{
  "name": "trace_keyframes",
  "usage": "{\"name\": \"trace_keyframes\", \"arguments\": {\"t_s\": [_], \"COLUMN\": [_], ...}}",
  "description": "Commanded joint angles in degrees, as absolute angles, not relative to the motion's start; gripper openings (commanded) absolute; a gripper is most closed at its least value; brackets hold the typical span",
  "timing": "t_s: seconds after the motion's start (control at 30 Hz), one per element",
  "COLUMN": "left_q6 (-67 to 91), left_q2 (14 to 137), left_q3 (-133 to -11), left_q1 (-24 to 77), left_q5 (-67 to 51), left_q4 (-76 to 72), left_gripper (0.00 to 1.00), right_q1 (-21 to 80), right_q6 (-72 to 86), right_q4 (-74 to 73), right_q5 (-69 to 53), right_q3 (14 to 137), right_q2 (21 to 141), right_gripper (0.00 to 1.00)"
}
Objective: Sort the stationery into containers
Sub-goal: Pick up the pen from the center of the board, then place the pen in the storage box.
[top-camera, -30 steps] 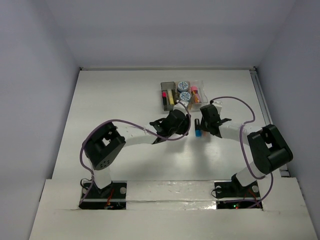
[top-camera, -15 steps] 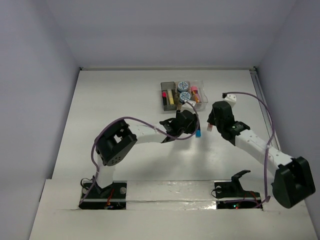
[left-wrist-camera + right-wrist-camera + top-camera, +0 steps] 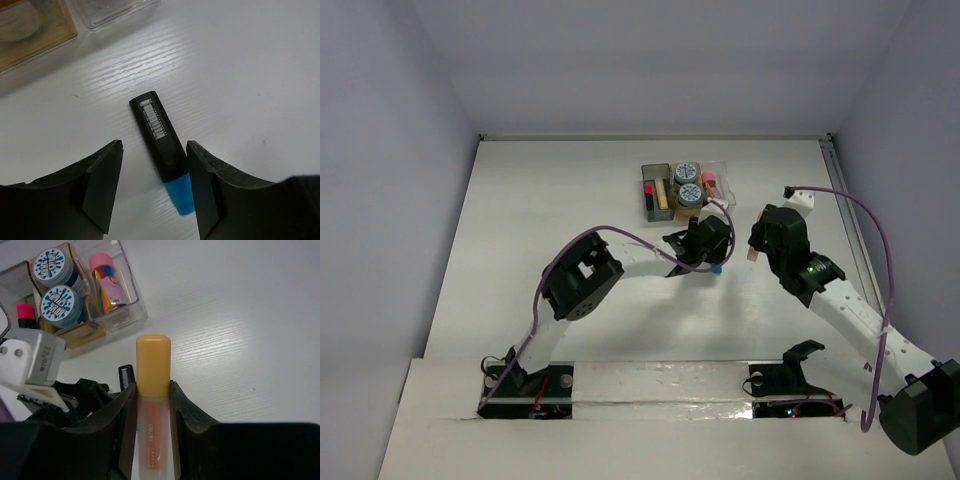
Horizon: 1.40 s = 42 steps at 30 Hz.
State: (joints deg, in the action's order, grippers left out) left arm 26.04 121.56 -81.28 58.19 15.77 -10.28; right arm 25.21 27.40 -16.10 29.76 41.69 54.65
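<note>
One orange highlighter [image 3: 153, 360], lower half visible in right gripper [image 3: 151, 389]

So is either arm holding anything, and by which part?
The right end effector grips the orange highlighter by its clear barrel, cap free. The left end effector holds nothing, open astride the blue highlighter.

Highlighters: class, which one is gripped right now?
The orange highlighter, clamped in the right gripper; the blue-capped highlighter just lies on the table.
</note>
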Motion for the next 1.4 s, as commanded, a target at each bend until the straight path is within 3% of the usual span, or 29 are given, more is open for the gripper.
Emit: {"name": "trace_keyframes", "arguments": {"t_s": [0.0, 0.2, 0.3, 0.4, 0.57, 0.83, 0.97, 1.1, 1.37], "left_q6": [26.02, 26.01, 25.75, 26.02, 26.72, 29.79, 31.46, 33.22, 34.54], "left_q2": [123.66, 128.23, 131.3, 130.7, 123.16, 103.47, 93.11, 85.18, 72.97], "left_q3": [-85.6, -90.08, -93.95, -91.86, -82.3, -63.74, -55.75, -50.63, -44.66], "left_q1": [58.97, 59.5, 60.02, 60.03, 60.03, 60.03, 59.5, 59.5, 56.08], "left_q5": [17.84, 20.03, 23.54, 26.09, 28.12, 30.41, 30.41, 29.88, 28.83], "left_q4": [-7.04, -3.36, -0.18, 0.36, -3.33, -11.68, -12.22, -12.22, -10.2], "left_gripper": [0.51, 0.5, 0.44, 0.23, 0.0, 0.0, 0.0, 0.0, 0.0], "right_q1": [25.49, 25.49, 25.49, 25.49, 25.49, 25.49, 25.49, 25.49, 27.25], "right_q6": [26.54, 26.72, 26.81, 26.89, 26.81, 26.19, 27.59, 30.66, 32.26], "right_q4": [-15.47, -14.5, -14.33, -14.06, -13.36, -8.27, 3.29, 10.97, 18.8], "right_q5": [30.41, 29.18, 28.57, 27.86, 27.77, 21.19, 10.76, 1.77, -2.81], "right_q3": [43.33, 42.45, 42.19, 41.92, 42.1, 42.89, 42.28, 45.52, 58.35], "right_q2": [53.26, 52.21, 51.94, 51.59, 51.33, 54.57, 59.22, 69.5, 90.86], "right_gripper": [0.16, 0.16, 0.16, 0.16, 0.16, 0.17, 0.17, 0.18, 0.18]}}
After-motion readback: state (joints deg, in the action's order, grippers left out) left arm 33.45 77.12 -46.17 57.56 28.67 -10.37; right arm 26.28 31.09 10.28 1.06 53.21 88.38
